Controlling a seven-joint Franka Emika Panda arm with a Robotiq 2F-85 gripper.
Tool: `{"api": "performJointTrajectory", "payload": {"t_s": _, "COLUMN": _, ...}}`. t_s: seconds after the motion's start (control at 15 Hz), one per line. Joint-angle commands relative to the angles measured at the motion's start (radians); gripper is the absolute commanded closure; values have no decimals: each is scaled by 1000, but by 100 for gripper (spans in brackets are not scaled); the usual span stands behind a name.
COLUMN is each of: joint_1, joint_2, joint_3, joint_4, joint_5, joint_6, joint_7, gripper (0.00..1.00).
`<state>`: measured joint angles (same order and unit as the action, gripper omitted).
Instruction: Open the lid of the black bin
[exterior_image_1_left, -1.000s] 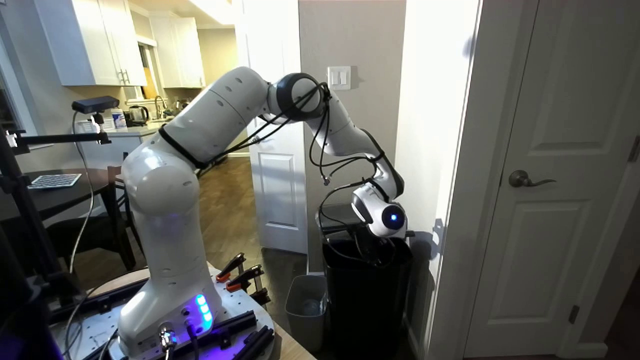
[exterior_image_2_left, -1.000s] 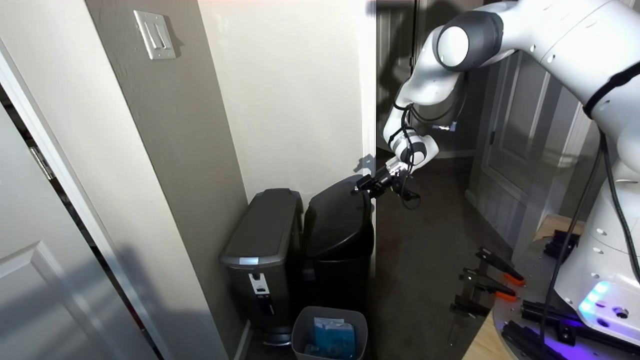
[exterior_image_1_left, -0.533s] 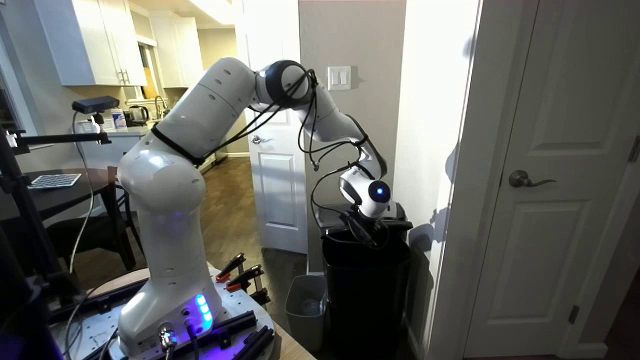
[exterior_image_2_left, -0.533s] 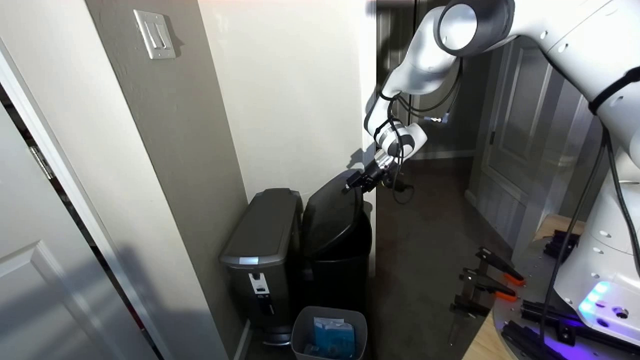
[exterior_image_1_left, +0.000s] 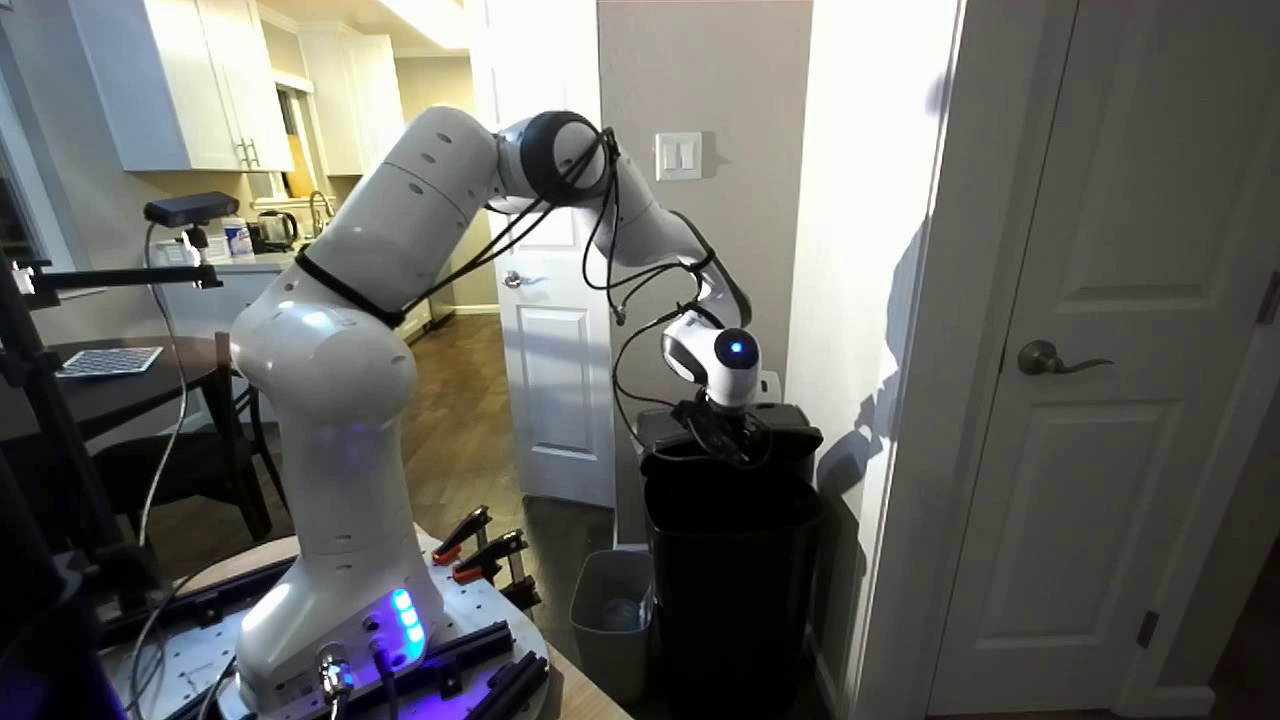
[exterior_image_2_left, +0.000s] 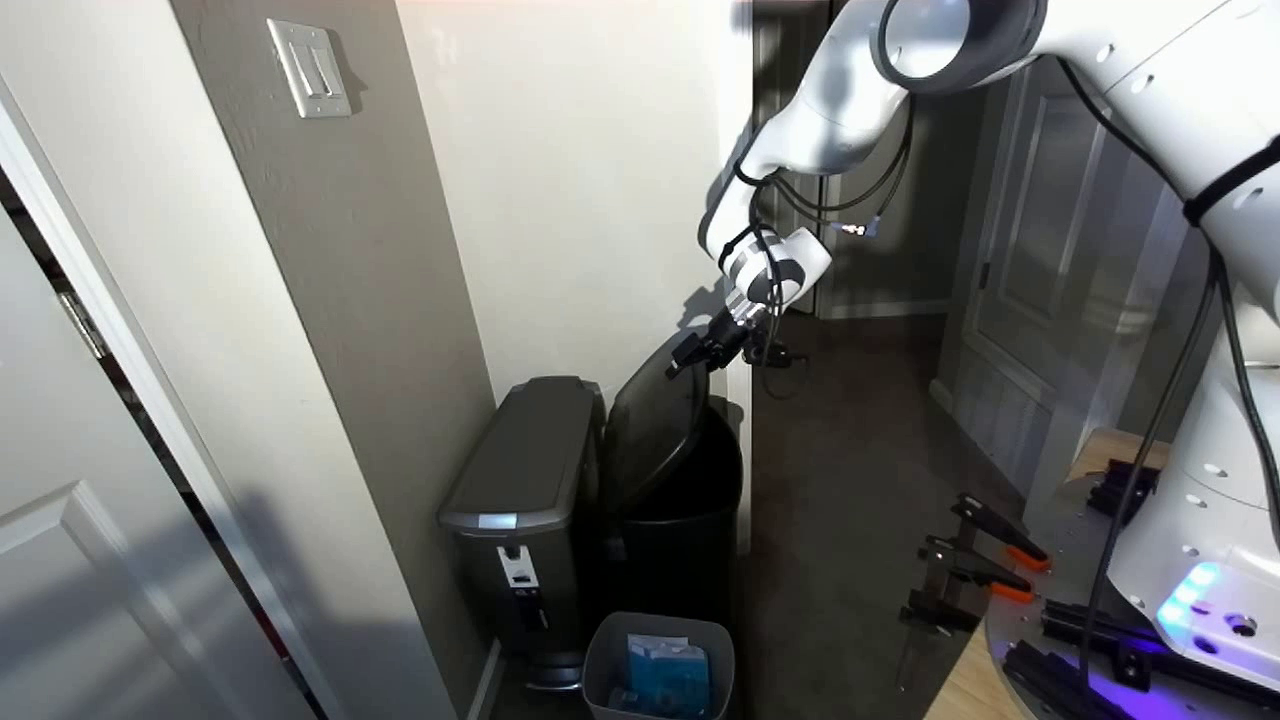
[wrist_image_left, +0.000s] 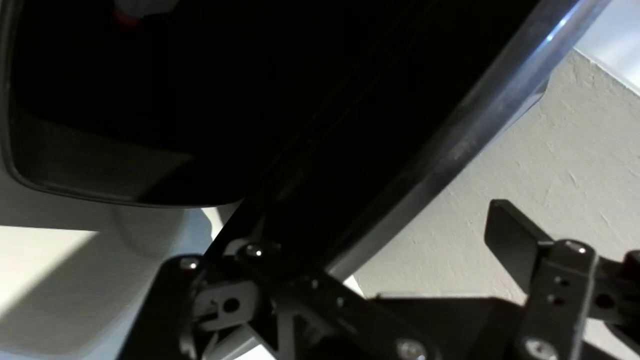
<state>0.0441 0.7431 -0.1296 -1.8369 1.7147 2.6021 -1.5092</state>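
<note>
1 gripper (exterior_image_2_left: 690, 355) spread wide, 0 clamped; 1 tilted lid (exterior_image_2_left: 650, 425), 1 blk bin (exterior_image_2_left: 680, 560), 2 gray bins (exterior_image_2_left: 520, 450).

The lid (exterior_image_1_left: 797, 443) is tilted up on the black bin (exterior_image_1_left: 735, 600).

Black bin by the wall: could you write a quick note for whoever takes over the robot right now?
Gripper: open, fingers either side of the edge of the lid in the wrist view; contact unclear.
Lid: tilted up on the black bin, which stands beside a dark grey bin.
Done: lid raised, the black bin's opening showing.
Left: probably tip the lid farther back, then ease away; unsupported, it may drop.
</note>
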Motion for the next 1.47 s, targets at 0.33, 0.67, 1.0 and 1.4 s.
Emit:
{"api": "performJointTrajectory", "payload": {"t_s": 0.33, "joint_1": 31, "joint_2": -83, "joint_3": 24, "joint_4": -36, "joint_5": 44, "joint_6": 15, "joint_7": -12, "gripper": 0}}
{"api": "performJointTrajectory", "payload": {"t_s": 0.67, "joint_1": 72, "joint_2": -89, "joint_3": 46, "joint_4": -20, "joint_5": 35, "joint_6": 32, "joint_7": -13, "gripper": 0}}
{"api": "performJointTrajectory", "payload": {"t_s": 1.0, "joint_1": 127, "joint_2": -83, "joint_3": 46, "joint_4": -11, "joint_5": 30, "joint_6": 54, "joint_7": -23, "gripper": 0}}
{"api": "performJointTrajectory", "payload": {"t_s": 1.4, "joint_1": 138, "joint_2": -78, "joint_3": 47, "joint_4": 34, "joint_5": 141, "joint_6": 47, "joint_7": -211, "gripper": 0}}
